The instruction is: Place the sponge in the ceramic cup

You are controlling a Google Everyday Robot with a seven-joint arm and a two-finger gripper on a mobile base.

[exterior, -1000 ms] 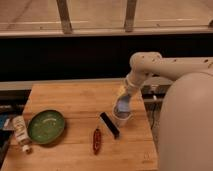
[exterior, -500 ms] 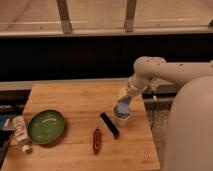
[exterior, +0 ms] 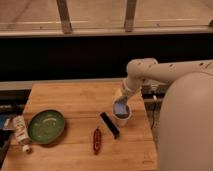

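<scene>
Wooden tabletop (exterior: 75, 100) carried a green plate (exterior: 46, 126) and white bottle (exterior: 21, 131) at left; a red object (exterior: 97, 140), black bar (exterior: 109, 124) and ceramic cup (exterior: 121, 120) toward right. Gripper (exterior: 121, 105) hung directly over the ceramic cup.

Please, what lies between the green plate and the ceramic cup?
In the camera view, a black bar, beside the ceramic cup; the gripper hangs above it.

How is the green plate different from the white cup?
The green plate is wide and flat; the ceramic cup is small, white and deeper. The gripper hangs over the cup, the sponge at its mouth; nothing is over the plate. Both are round.
</scene>
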